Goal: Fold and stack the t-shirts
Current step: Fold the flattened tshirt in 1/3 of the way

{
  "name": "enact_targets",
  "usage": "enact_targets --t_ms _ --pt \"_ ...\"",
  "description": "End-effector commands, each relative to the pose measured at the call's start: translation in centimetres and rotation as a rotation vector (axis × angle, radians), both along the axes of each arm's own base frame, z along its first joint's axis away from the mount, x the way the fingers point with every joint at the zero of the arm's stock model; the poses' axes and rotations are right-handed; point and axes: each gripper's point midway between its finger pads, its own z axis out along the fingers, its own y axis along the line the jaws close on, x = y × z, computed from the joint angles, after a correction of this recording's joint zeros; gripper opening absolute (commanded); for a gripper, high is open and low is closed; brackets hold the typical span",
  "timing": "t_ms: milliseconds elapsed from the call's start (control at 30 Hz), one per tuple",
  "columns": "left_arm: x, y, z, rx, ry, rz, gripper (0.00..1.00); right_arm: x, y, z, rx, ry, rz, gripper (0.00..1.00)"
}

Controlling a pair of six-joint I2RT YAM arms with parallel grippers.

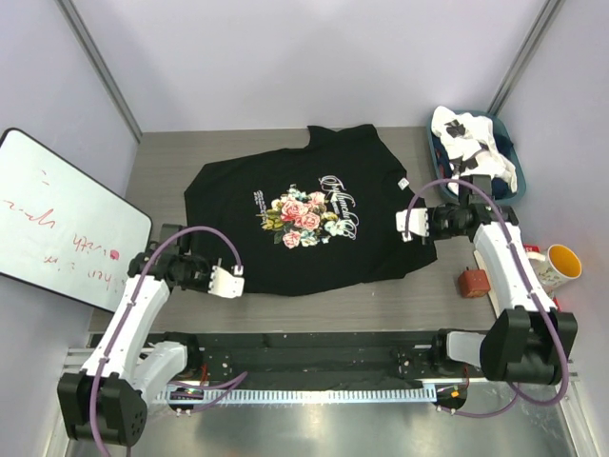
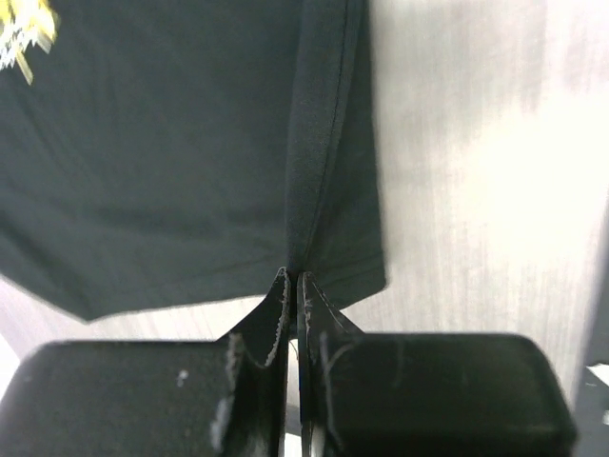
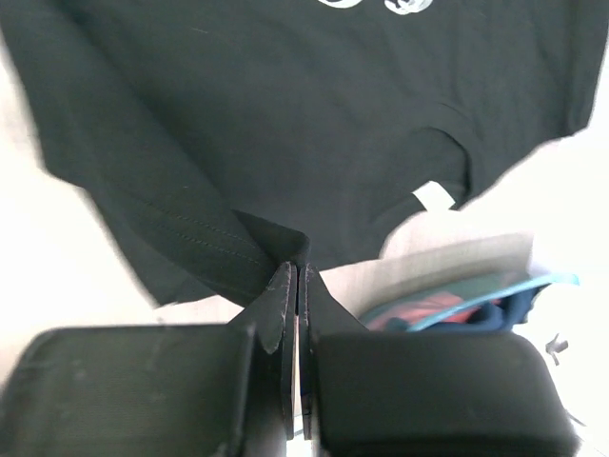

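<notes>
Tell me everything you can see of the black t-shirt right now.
The black t-shirt is soft, matte cloth, lying spread and mostly flat on the grey table, print side up: pink roses with white script beside them. A white neck label shows. The left gripper pinches its near-left edge into a ridge; the right gripper pinches a stitched fold at its right edge.

The overhead view is bright, even and sharp, with only soft shadows on the surface [image 1: 166, 157] and a glint on the metal strip [image 1: 314, 424] along the bottom edge. Both wrist views are overexposed: the bare surface bleaches to white, while the black t-shirt [image 2: 143, 162] reads flat and slightly blurred.
</notes>
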Motion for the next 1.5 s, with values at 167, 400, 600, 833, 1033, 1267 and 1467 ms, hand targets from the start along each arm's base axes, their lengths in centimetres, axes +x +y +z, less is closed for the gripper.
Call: enact_targets --t_ms 167,400,600,833,1033,1267,1467 --pt "6.7 2.6 1.0 0.046 -0.183 0.230 0.00 8.4 -0.6 2.0 0.032 -0.221 -0.056 0.01" --pt "7.1 3.7 -0.2 0.091 -0.200 0.259 0.00 11.8 -0.6 1.7 0.041 -0.264 -0.060 0.01" --pt "7.1 4.5 -1.1 0.127 -0.165 0.271 0.00 14.2 0.2 2.5 0.058 -0.325 -0.071 0.01" --pt "7.8 5.2 -2.2 0.151 -0.148 0.286 0.00 15.6 1.6 2.0 0.070 -0.343 -0.054 0.01" --pt "9.2 5.8 -2.8 0.161 -0.158 0.312 0.00 16.5 2.3 2.3 0.079 -0.373 -0.045 0.01" --pt "10.3 6.4 -3.5 0.167 -0.151 0.338 0.00 18.1 2.2 4.2 0.097 -0.441 -0.068 0.01" --pt "11.2 6.5 -3.2 0.152 -0.162 0.352 0.00 18.8 2.2 5.5 0.103 -0.479 -0.068 0.01"
